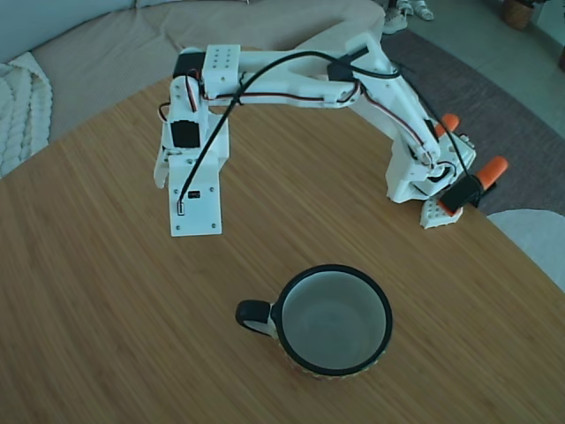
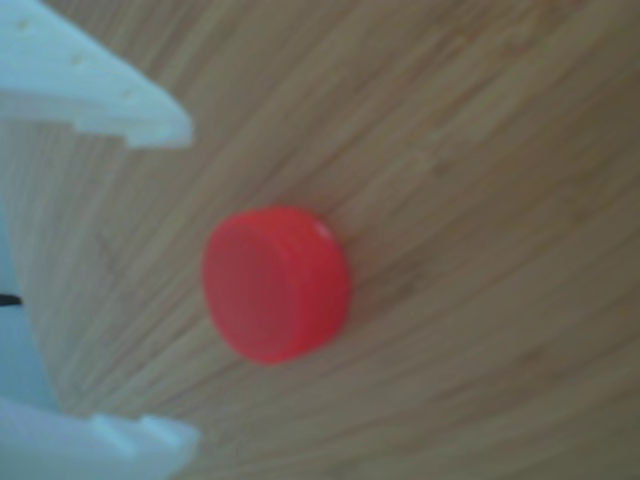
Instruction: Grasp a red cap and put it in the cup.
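Fixed view shows my arm stretched low across the far side of the tabletop (image 1: 106, 291), with my end effector (image 1: 190, 190) pointing down near the far left edge, and the cup (image 1: 334, 320) standing upright near the front edge, handle toward the left, well apart from it. The red cap does not show in this view at all; my own wrist block seems to hide it.

The other view fills that gap. It shows the red cap (image 2: 276, 283) lying flat on the wood, just ahead of my two white fingertips (image 2: 140, 125), one above it and one below in the picture. My end effector (image 2: 165, 285) is partly open and holds nothing; the cap sits past the tips, not yet between them. This view shows no cup.

Risks, as I judge them: the cap is low and smooth, so if I close before I have moved far enough forward, the tips could pinch only its near edge and flick it away across the wood. If I come down unevenly, one finger could push it sideways. The carry to the cup is long, so a shallow hold could drop it short.
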